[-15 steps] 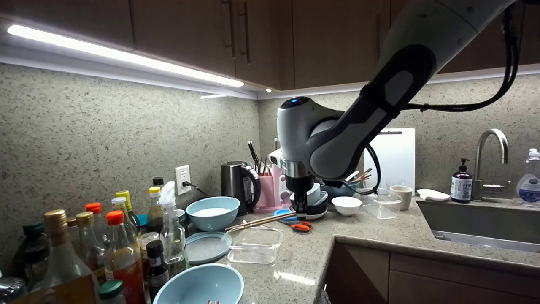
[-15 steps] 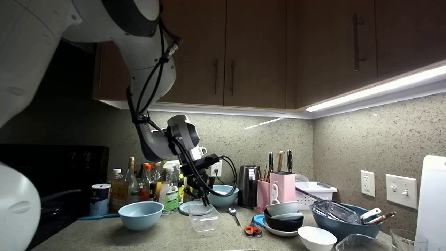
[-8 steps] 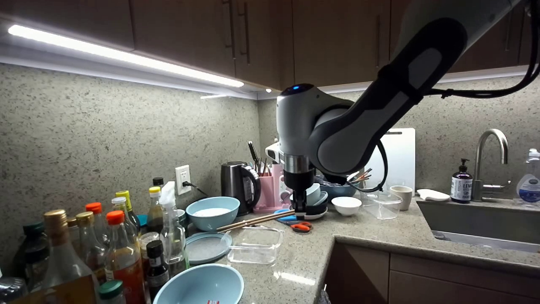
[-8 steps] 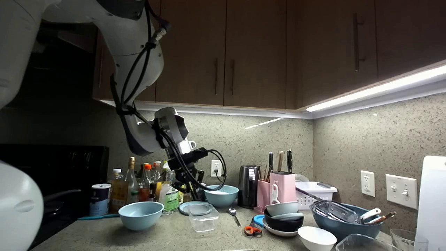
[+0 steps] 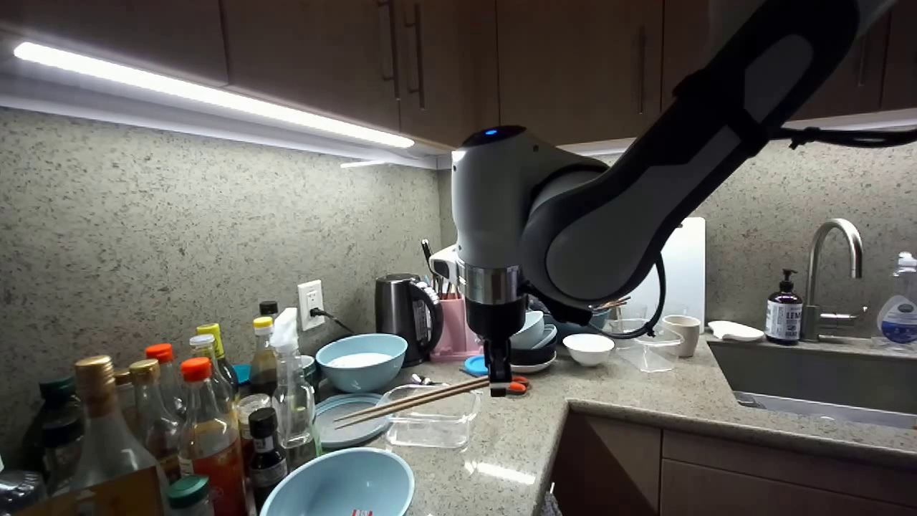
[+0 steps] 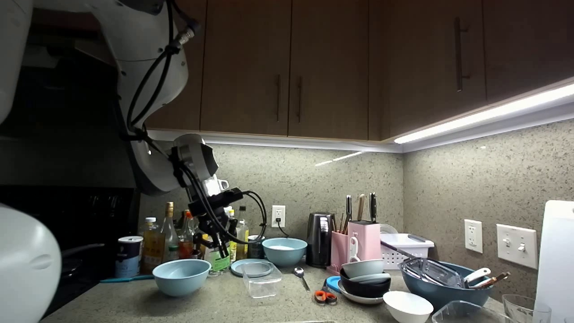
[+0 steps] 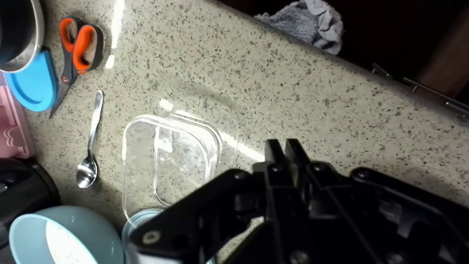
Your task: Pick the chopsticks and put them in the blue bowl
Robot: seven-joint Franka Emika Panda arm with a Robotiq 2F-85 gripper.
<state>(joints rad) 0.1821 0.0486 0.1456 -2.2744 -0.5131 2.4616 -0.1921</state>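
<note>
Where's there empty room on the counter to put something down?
On the counter between the clear box and the front edge, or between that box and the front blue bowl. Crowded: around the bottles and the stacked bowls.

On the counter (image 7: 256, 91), a spoon (image 7: 92, 137) is laid between orange-handled scissors (image 7: 67, 71) and a clear container (image 7: 179, 157). In an exterior view, bottles (image 5: 215, 444) are clustered near the wall (image 5: 179, 236); a kettle (image 5: 396, 319) is placed beside a pink holder (image 5: 449, 326).
</note>
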